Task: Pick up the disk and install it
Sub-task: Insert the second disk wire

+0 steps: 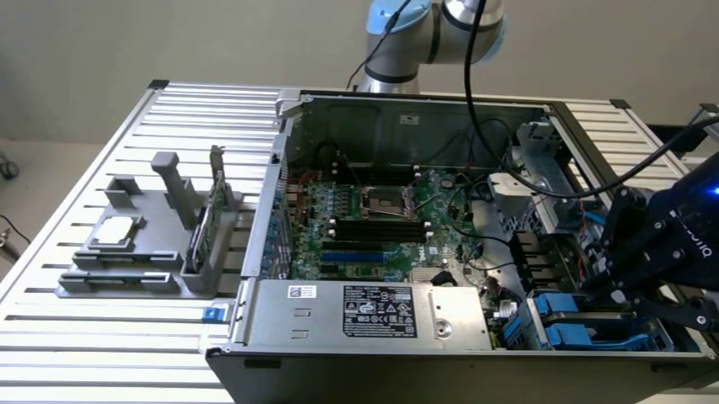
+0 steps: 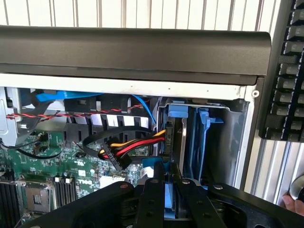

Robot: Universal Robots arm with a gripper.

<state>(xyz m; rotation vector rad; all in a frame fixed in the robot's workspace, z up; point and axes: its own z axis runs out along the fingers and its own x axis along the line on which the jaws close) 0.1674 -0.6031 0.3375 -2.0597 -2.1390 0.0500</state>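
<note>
Claw [image 2: 172, 199] grips disk [image 2: 170, 202] inside case [image 1: 337, 345].

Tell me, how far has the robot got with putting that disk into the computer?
Well along, it seems. The pickup looks done: the claw is down inside the open computer case, at the drive bay in its corner. In hand: its fingers are closed on a blue carrier, presumably the disk's, standing in that bay. Left: whether the disk is fully seated can't be told, and the claw hasn't let go.
</note>
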